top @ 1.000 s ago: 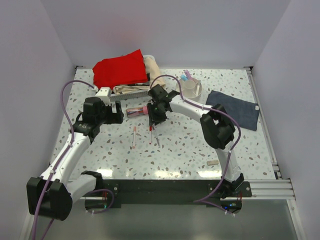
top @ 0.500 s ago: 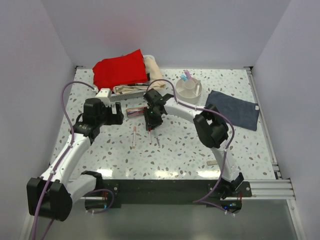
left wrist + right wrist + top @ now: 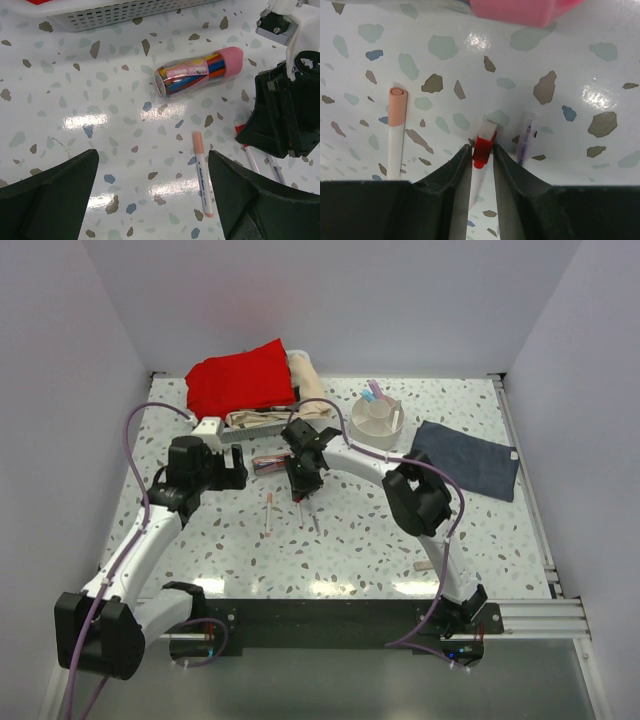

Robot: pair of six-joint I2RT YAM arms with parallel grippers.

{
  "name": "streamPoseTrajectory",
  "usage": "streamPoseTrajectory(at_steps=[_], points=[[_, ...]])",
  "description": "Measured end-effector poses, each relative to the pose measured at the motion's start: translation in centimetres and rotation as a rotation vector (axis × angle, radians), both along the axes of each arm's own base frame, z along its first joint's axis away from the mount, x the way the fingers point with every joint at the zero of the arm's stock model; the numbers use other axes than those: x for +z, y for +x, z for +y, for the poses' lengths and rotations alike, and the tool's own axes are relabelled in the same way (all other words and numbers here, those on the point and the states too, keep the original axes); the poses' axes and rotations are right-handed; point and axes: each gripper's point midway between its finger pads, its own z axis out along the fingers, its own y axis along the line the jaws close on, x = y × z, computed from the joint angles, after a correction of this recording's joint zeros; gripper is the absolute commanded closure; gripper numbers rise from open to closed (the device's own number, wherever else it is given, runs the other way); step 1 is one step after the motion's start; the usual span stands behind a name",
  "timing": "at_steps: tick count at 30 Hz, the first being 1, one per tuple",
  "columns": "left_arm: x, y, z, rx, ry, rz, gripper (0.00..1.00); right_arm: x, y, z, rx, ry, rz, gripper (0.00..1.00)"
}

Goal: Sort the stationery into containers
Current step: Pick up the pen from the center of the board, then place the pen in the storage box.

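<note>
My right gripper (image 3: 302, 492) stands low over the table, its jaws closed on the red clip end of a red-and-white pen (image 3: 484, 146), which lies on the table (image 3: 300, 512). A peach-capped white pen (image 3: 396, 131) lies to its left and a clear pen (image 3: 526, 139) to its right. The pink-capped clear tube (image 3: 271, 462) lies just behind them and shows in the left wrist view (image 3: 200, 70). My left gripper (image 3: 150, 200) is open and empty, hovering left of the peach-capped pen (image 3: 202, 175). The white round organiser (image 3: 378, 422) holds pink and blue markers.
A white mesh basket (image 3: 262, 421) and a red cloth (image 3: 240, 382) lie at the back left. A dark blue-grey cloth (image 3: 466, 458) lies at the right. A small beige eraser (image 3: 425, 565) sits near the front right edge.
My right gripper has moved left and toward the near edge, down onto the red-and-white pen. The left arm has stayed in place.
</note>
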Motion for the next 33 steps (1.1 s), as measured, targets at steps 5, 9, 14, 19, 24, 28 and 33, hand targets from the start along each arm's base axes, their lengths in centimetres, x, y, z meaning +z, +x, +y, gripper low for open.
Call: streamPoseTrajectory(at_steps=[5, 9, 14, 19, 24, 28, 33], points=[[-0.5, 0.1, 0.0, 0.001, 0.002, 0.016, 0.04, -0.1, 0.2, 0.7, 0.021, -0.004, -0.02, 1.0], [-1.0, 0.1, 0.1, 0.003, 0.008, 0.036, 0.05, 0.2, 0.4, 0.8, 0.053, -0.006, -0.043, 1.0], [0.2, 1.4, -0.1, -0.028, 0.027, 0.014, 0.07, 1.3, 0.8, 0.0, 0.128, -0.028, -0.069, 1.0], [2.3, 3.0, -1.3, -0.11, 0.019, -0.066, 0.08, 9.4, 3.2, -1.7, 0.182, 0.075, -0.244, 1.0], [3.5, 3.8, -4.0, -0.285, 0.012, -0.152, 0.07, 23.6, 5.8, -7.1, 0.112, 0.262, -0.66, 1.0], [1.9, 3.1, -9.0, -0.504, 0.064, -0.161, 0.07, 30.9, 7.6, -12.4, -0.001, 0.296, -0.998, 1.0], [-2.2, 1.9, -14.2, -0.703, 0.09, -0.067, 0.07, 29.7, 9.7, -15.2, -0.042, 0.208, -1.171, 1.0]])
